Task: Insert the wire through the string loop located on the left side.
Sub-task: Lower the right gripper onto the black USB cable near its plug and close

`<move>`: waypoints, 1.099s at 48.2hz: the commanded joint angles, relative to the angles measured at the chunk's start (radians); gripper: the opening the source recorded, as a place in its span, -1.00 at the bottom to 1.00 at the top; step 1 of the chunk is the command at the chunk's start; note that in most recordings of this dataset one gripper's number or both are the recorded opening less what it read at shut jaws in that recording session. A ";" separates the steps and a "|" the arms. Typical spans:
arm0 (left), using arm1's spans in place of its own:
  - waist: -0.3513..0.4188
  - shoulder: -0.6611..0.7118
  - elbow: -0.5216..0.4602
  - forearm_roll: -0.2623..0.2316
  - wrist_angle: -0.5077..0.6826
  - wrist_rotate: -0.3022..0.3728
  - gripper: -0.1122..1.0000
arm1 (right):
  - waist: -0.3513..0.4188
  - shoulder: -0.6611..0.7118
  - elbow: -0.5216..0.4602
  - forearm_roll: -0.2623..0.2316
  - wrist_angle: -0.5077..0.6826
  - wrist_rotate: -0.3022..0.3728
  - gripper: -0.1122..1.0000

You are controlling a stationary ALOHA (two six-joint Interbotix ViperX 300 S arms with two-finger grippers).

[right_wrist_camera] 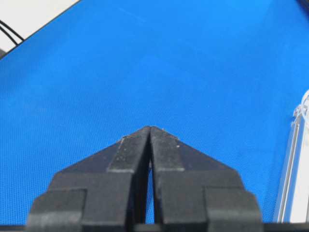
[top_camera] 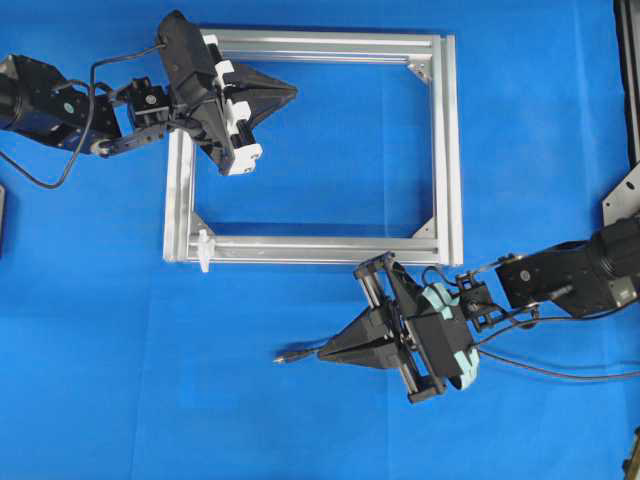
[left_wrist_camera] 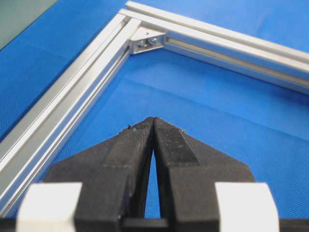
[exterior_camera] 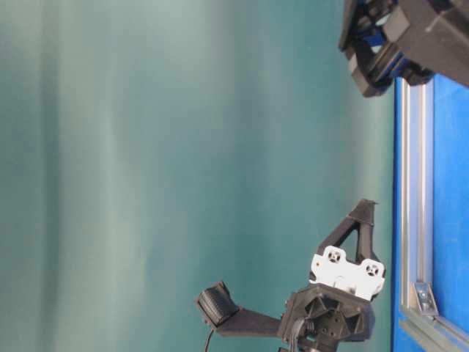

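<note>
1. The left gripper (top_camera: 290,92) hung over the far left corner of the aluminium frame (top_camera: 447,150), fingertips pressed together, nothing between them.
2. In the left wrist view that same gripper (left_wrist_camera: 152,121) showed its two black fingers (left_wrist_camera: 128,145) meeting at the tips, with a thin sliver of blue visible lower down between them.
3. Ahead of it in that view lay the frame's corner bracket (left_wrist_camera: 147,42), and the blue mat (left_wrist_camera: 203,106) filled the space inside the bars.
4. The right gripper (top_camera: 322,352) sat on the near side of the frame, off the bars, pointing left, jaws closed tight and empty.
5. From the right wrist camera, the gripper (right_wrist_camera: 149,129) had its tips touching over bare blue mat; a frame bar (right_wrist_camera: 289,164) ran along the right edge.
6. The wire (top_camera: 560,372) trailed in from the right edge, passed under the right gripper, and its plug (top_camera: 288,355) lay on the mat just left of those closed fingertips, not gripped.
7. The string loop (top_camera: 204,248) jutted white from the near left corner of the frame, well apart from both grippers and from the plug.
8. The table-level view showed the left gripper (exterior_camera: 364,209) from the side; the grip could not be read there.
</note>
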 commanded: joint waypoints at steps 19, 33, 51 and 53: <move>-0.006 -0.035 -0.015 0.017 0.008 0.002 -0.80 | -0.003 -0.067 -0.002 0.003 0.021 0.041 -0.84; -0.006 -0.035 -0.014 0.017 0.009 0.002 -0.80 | -0.006 -0.066 -0.006 0.031 0.044 0.069 -0.42; -0.006 -0.035 -0.014 0.018 0.009 0.002 -0.80 | -0.006 -0.063 0.000 0.091 0.051 0.066 0.87; -0.006 -0.035 -0.014 0.018 0.008 0.002 -0.80 | -0.006 -0.058 0.000 0.094 0.052 0.066 0.88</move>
